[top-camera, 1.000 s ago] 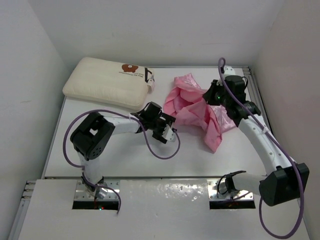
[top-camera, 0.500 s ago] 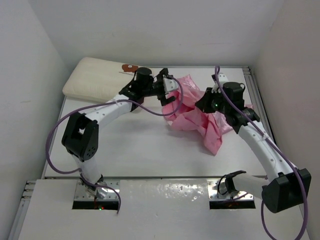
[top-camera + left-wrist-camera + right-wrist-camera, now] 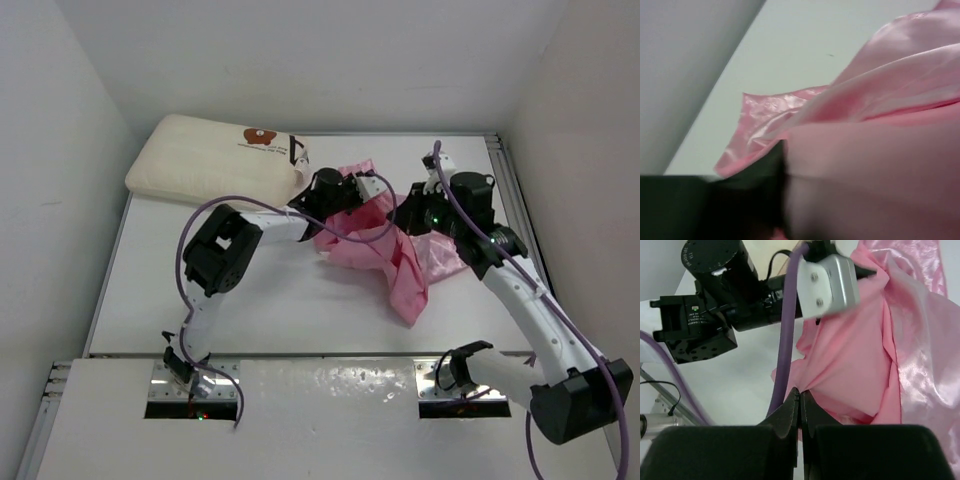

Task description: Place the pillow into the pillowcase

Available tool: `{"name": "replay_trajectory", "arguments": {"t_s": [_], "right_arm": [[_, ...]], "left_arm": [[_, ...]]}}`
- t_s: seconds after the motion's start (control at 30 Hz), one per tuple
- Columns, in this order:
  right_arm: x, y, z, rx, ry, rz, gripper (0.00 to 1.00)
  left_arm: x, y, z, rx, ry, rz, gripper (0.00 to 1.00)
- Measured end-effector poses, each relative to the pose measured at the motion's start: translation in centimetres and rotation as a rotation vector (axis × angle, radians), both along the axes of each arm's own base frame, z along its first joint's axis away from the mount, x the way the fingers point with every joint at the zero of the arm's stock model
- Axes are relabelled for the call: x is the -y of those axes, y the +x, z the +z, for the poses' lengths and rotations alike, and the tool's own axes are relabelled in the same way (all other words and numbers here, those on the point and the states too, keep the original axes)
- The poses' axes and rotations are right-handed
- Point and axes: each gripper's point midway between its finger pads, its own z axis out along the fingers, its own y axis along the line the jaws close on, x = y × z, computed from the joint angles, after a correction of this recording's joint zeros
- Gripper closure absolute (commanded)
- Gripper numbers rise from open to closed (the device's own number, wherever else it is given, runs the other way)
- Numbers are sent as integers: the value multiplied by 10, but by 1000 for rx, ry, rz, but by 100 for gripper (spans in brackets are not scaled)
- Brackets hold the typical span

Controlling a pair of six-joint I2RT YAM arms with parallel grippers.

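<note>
The cream-white pillow lies at the table's far left corner, with its brown mark and tag at the right end. In the middle the pink satin pillowcase is crumpled and held up by my right arm. My left gripper is closing on a fold at its upper left. In the left wrist view the pillowcase drapes over the jaws and only one dark finger shows. My right gripper is shut on an edge of the pillowcase, close to the left gripper.
White walls close in the table on the left, back and right. The left arm's purple cable loops across the fabric and hangs right in front of the right wrist camera as the cable. Metal rails run along the right edge.
My left arm swung from the table's middle up to the pillowcase, and its open jaws are closing on the fabric. The right gripper shifted slightly with the cloth, which now hangs lower and more spread.
</note>
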Motion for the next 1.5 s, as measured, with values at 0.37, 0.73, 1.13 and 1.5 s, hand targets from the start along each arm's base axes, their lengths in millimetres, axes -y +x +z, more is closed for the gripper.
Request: {"name": "replay_trajectory", "arguments": {"t_s": [0.37,0.73,1.13,1.5], "right_arm": [[37,18,-84,-209,-25,-131,14],[-30,9,-80,-21,-43,33,1],[-47,50,-165,-192,23,-126,100],[111,169,45,222,-25,-602,100]], "left_arm": [[-8,52,90,79,-62,178,100],[-39,47,75,-33,117,284,100],[-73,58,65,-70,164,393,100],[-101,144,217,230,-76,557,100]]}}
